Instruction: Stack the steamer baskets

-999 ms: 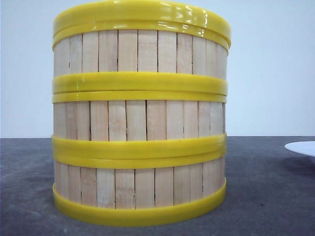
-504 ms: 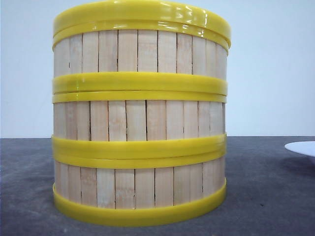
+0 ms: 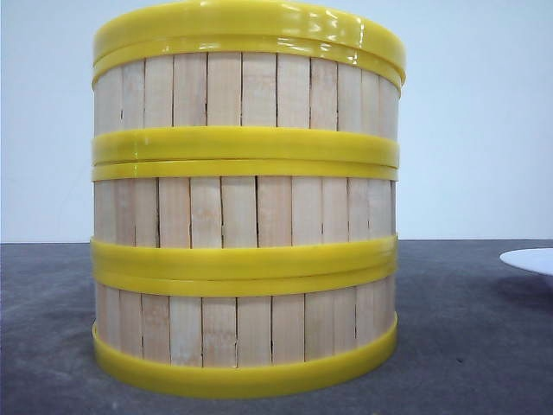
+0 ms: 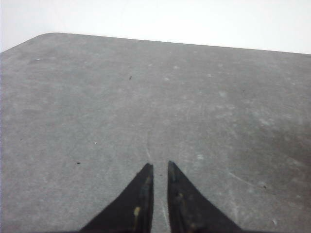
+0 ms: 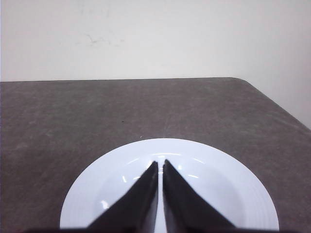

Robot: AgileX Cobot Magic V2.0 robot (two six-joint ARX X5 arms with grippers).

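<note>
Both jaws nearly closed, empty; three steamer baskets [image 3: 246,203] stacked; plate [image 5: 214,187] empty.

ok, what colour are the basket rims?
Glossy yellow rims on pale wooden slats, clearest in the front view.

Three steamer baskets stand stacked in one upright column on the dark grey tabletop [image 3: 467,346], close to the front camera and left of centre. The bottom basket [image 3: 246,333], the middle basket [image 3: 246,212] and the top basket [image 3: 246,86] look alike: round, shallow, with walls of pale vertical wooden slats and thick glossy yellow bands at both rims. Where two baskets meet, their yellow bands touch and form a double ring. The walls line up almost evenly.
</note>
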